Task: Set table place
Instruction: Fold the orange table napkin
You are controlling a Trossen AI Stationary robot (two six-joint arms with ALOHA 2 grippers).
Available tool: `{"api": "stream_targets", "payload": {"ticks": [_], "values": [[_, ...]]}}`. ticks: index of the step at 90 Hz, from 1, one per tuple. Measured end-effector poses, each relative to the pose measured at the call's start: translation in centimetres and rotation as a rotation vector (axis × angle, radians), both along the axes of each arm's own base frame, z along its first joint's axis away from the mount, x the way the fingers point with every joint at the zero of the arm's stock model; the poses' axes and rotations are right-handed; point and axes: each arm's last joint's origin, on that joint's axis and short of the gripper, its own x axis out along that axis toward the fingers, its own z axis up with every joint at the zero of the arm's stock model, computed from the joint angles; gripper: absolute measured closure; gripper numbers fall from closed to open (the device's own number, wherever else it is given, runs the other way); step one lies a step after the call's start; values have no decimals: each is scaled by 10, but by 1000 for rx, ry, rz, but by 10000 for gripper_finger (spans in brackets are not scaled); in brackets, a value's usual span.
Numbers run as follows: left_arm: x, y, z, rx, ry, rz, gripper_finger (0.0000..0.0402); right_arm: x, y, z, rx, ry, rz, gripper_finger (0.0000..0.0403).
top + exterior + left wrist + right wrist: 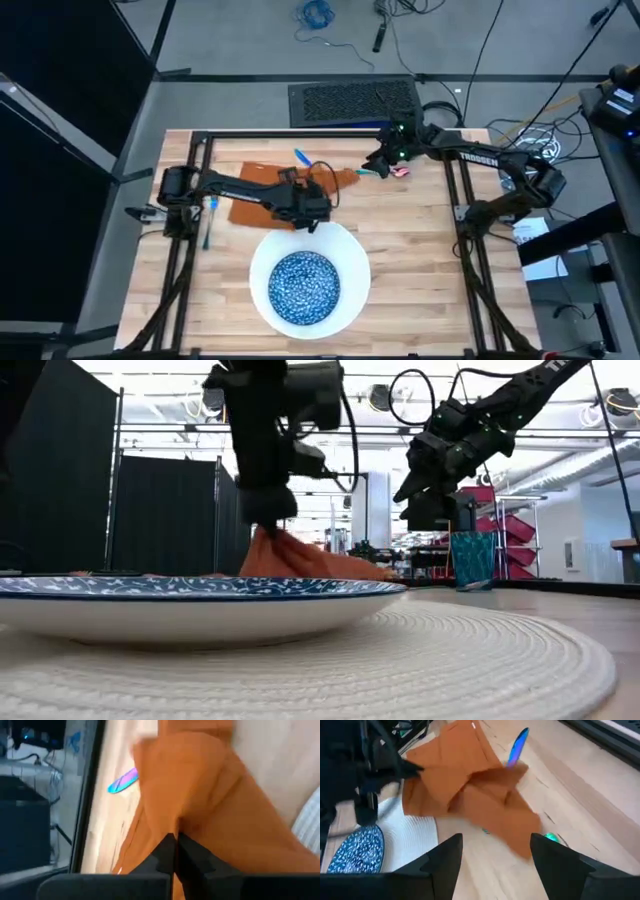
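Observation:
An orange napkin (262,186) lies crumpled on the table's far middle part. My left gripper (305,207) is shut on it near its near-right part. My right gripper (383,163) hangs open above the table by the napkin's right tip, holding nothing; in the low view it is just above and beside a teal cup (472,560). A blue speckled dish (305,284) rests on a round white woven mat (352,262) near the front edge. One light-blue piece of cutlery (300,155) lies beyond the napkin, another (207,220) by the left arm's base. My left gripper pinches a bunched-up part of the napkin (176,822) between its two shut fingers, coming from above and pointing down. The cloth there is drawn up into a peak (270,545), while the rest of the napkin (330,568) slopes down onto the table.
Black rails (300,135) frame the tabletop. A small pink thing (402,171) lies beside my right gripper. Bare wood (420,260) shows to the right of the mat. Cables and a dark mat lie on the floor beyond the far edge.

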Motion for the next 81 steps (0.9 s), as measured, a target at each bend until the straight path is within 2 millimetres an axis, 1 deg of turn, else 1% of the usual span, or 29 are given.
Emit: {"api": "stream_targets", "payload": {"ticks": [9, 17, 31, 38, 46, 61, 81], "values": [[-14, 0, 6, 3, -6, 56, 401, 2, 3, 0, 0, 0, 13, 183], [-29, 0, 17, 10, -20, 115, 401, 4, 6, 0, 1, 0, 24, 183], [-57, 0, 27, 79, 14, 226, 401, 8, 11, 0, 10, 5, 42, 183], [-71, -1, 33, 86, -19, 279, 401, 9, 14, 0, 16, 5, 49, 183], [-83, -2, 34, 83, -60, 340, 401, 12, 17, 0, 23, 5, 57, 183], [-106, -10, 25, 76, -82, 451, 401, 20, 30, 0, 36, 5, 98, 183], [-132, -24, -10, 78, -37, 544, 401, 29, 45, 1, 33, -6, 155, 183]]}}
